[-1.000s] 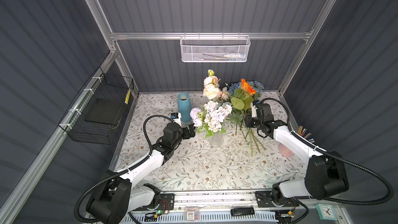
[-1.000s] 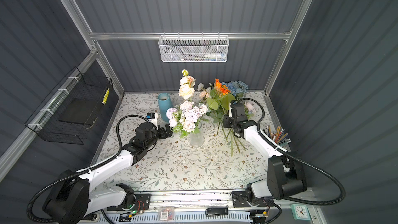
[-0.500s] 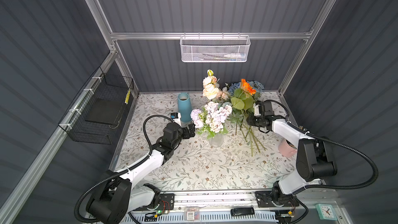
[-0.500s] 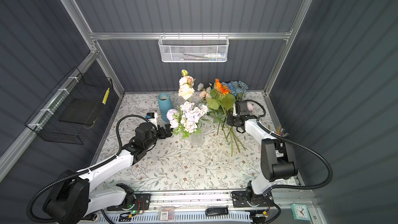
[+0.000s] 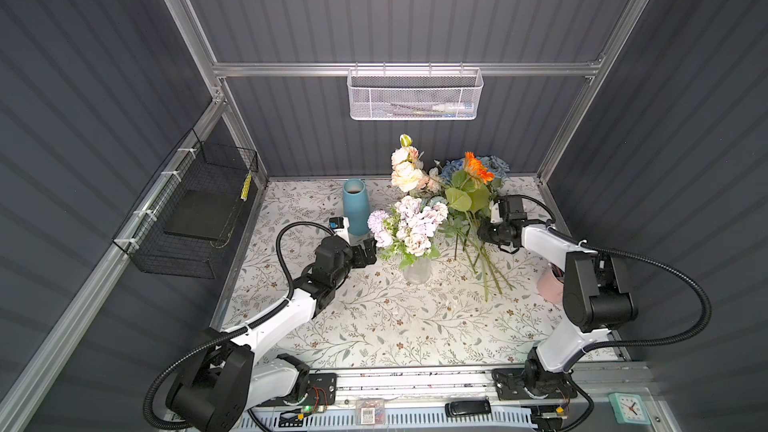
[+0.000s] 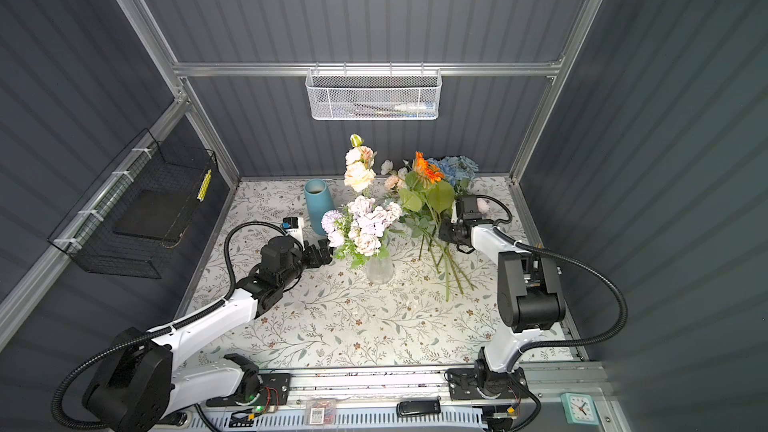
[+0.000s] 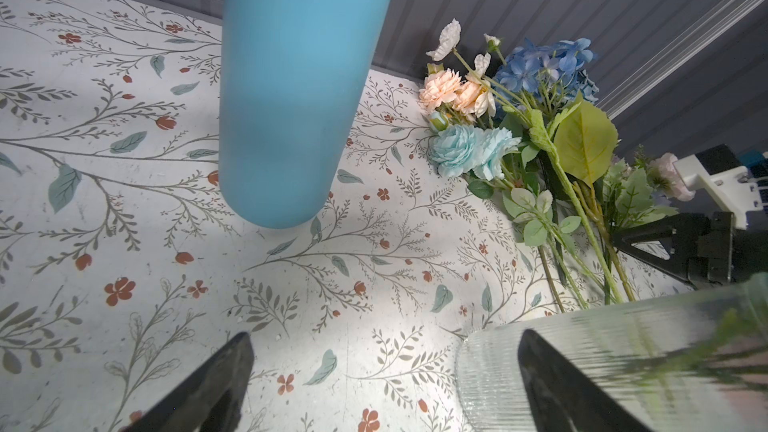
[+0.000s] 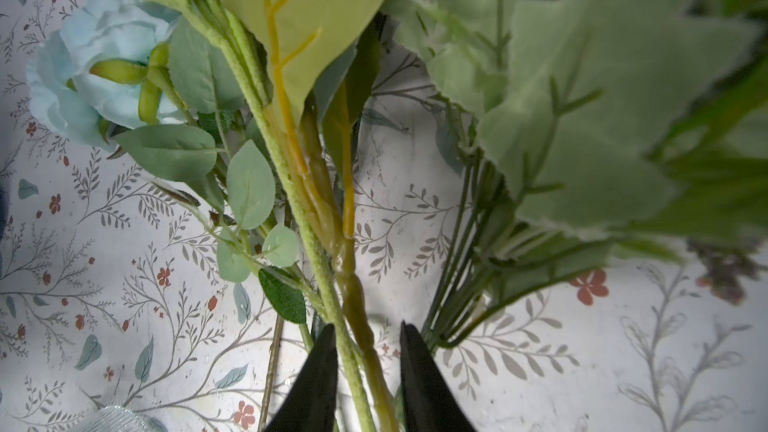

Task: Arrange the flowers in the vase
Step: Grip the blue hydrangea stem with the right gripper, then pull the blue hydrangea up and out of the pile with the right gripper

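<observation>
- The vase (image 5: pixel 417 273), clear glass, stands mid-table and holds a lilac and cream bunch (image 5: pixel 411 222).
- Loose flowers (image 5: pixel 471 205) lie right of the vase, heads far, stems (image 5: pixel 486 272) pointing near.
- The right gripper (image 8: pixel 366 326) sits low among them, jaws narrowly apart around 2 stems, with a gap beside 1 finger.
- The left gripper (image 5: pixel 367 252) hangs wide open and empty just left of the vase.
- A blue tumbler (image 5: pixel 355 205) stands just beyond it.
- Big leaves (image 8: pixel 582 97) fill much of the right wrist view, blurred.
- The pink cup (image 5: pixel 547 284) at right is half hidden by the right arm.
- The contents of the mesh basket (image 5: pixel 413 95) on the far wall are hard to make out.
</observation>
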`<control>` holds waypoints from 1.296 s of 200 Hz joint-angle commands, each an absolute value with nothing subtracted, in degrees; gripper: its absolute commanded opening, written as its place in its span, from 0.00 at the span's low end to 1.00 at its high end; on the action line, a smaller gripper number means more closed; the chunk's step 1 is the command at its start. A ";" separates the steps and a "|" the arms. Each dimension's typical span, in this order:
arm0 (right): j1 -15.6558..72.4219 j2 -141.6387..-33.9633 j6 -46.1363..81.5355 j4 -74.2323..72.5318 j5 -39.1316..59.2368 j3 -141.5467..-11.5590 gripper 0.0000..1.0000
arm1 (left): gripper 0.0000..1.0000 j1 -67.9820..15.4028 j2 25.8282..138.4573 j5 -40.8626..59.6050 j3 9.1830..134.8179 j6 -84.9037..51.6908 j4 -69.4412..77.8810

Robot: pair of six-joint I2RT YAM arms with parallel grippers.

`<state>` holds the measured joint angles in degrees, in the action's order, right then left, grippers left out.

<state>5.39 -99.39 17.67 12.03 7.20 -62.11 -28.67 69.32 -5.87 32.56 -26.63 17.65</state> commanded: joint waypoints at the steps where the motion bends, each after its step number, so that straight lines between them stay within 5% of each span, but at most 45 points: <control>1: 5.11 -100.74 18.89 12.93 8.59 -63.78 0.28 | 0.99 -28.30 68.82 -5.98 33.08 -26.68 18.98; 117: 4.97 -102.96 19.33 12.27 10.72 -65.39 0.14 | 0.99 -28.30 66.54 -6.73 32.51 -26.41 18.37; 134: 4.85 -103.13 19.25 12.18 11.48 -65.49 0.00 | 0.99 -28.30 66.16 -6.77 32.36 -26.40 18.33; 259: 2.73 -83.33 20.98 7.84 17.43 -57.38 0.00 | 0.99 -28.21 65.65 -7.12 32.26 -26.19 18.98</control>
